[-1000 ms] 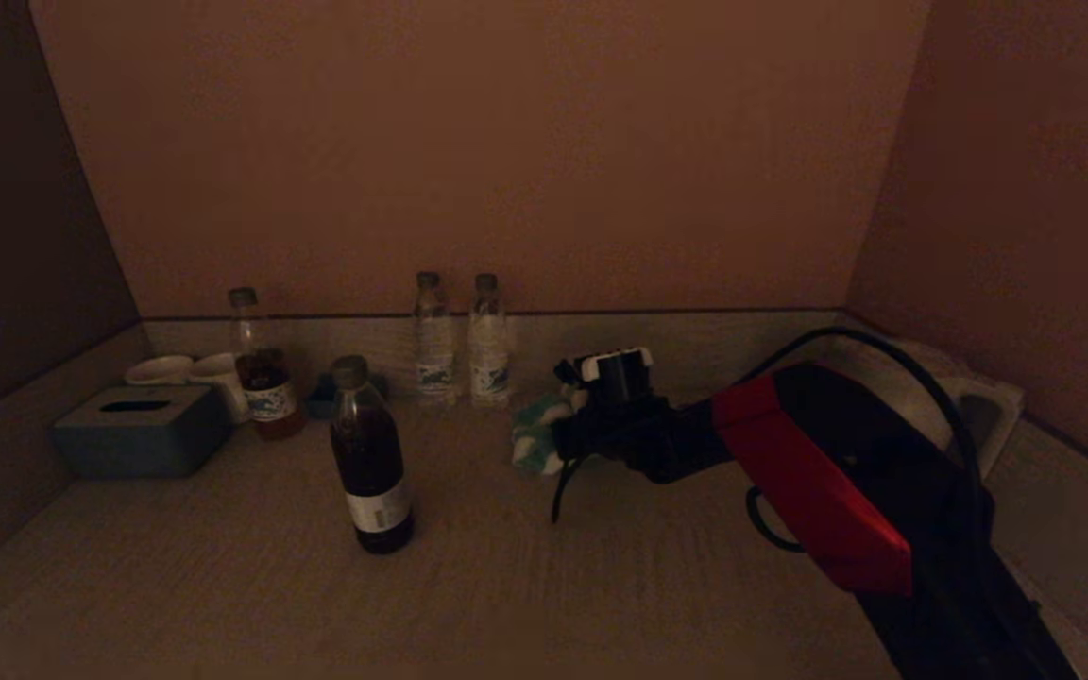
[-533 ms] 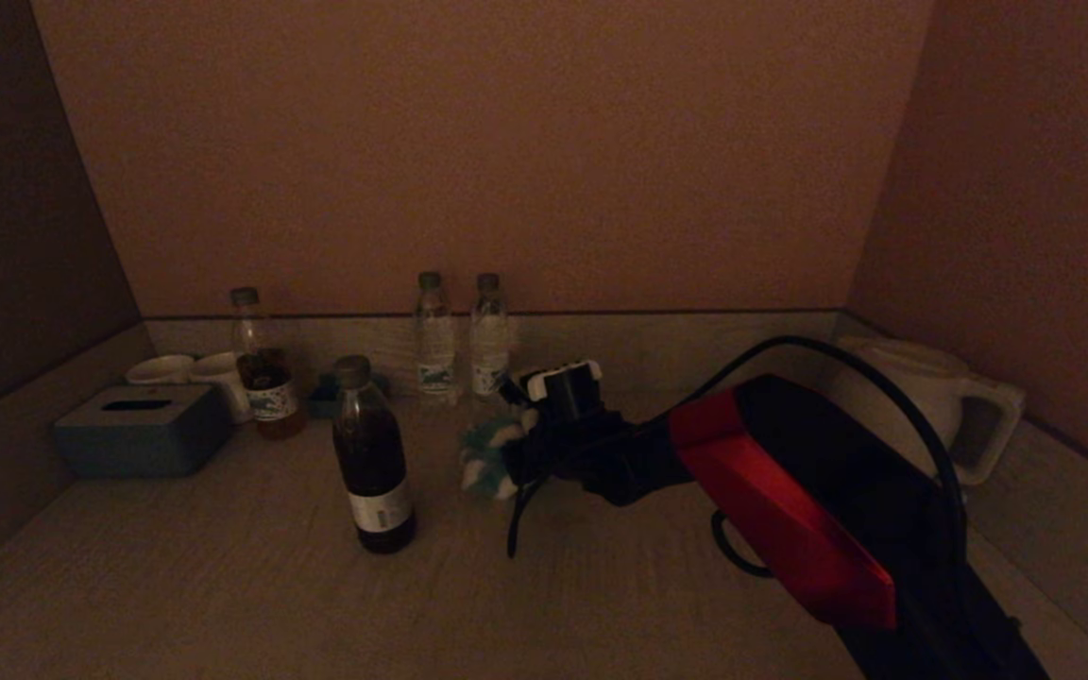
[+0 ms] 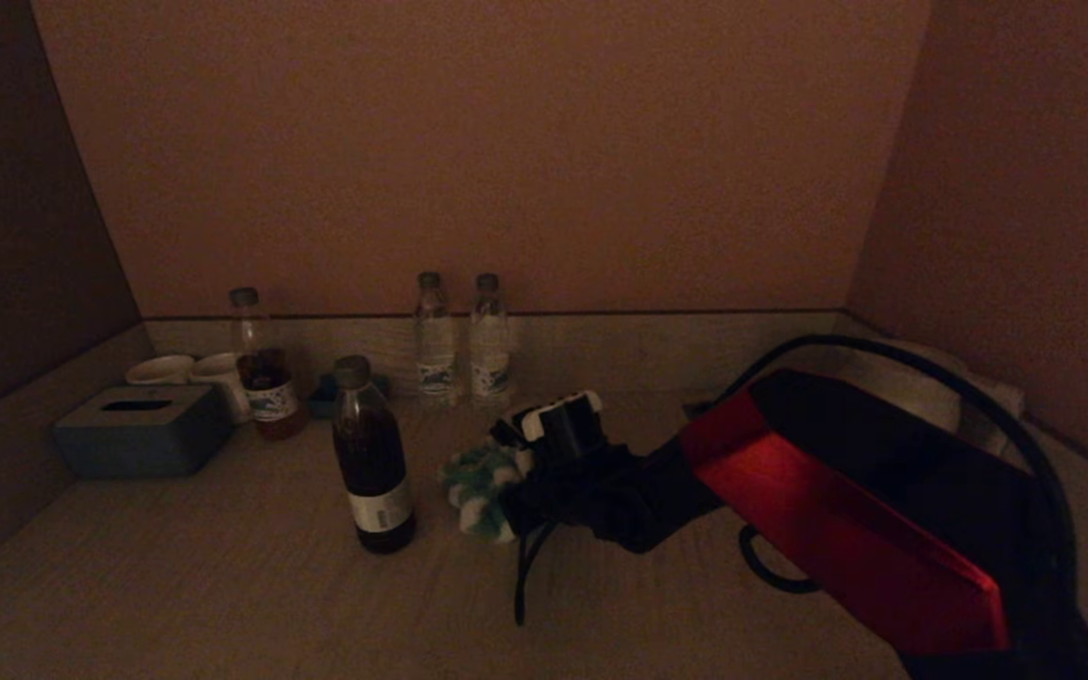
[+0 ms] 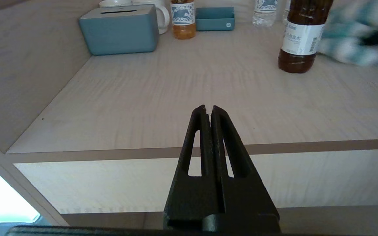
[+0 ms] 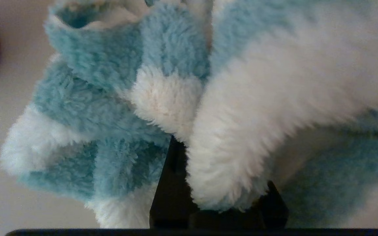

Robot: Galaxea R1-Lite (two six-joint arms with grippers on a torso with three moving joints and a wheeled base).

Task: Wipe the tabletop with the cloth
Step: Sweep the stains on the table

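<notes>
Cloth point(image 3: 478, 489) dragged nearer dark bottle point(image 3: 371, 455) — fluffy, teal-white, bunched.

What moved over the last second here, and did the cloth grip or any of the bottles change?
The right gripper, shut on the cloth, swept it across the tabletop toward the robot's left and nearer the front edge, ending close beside the dark bottle. Grip unchanged. The dark bottle, the two water bottles and the tissue box stayed put. The left gripper hangs shut off the table's front.
</notes>
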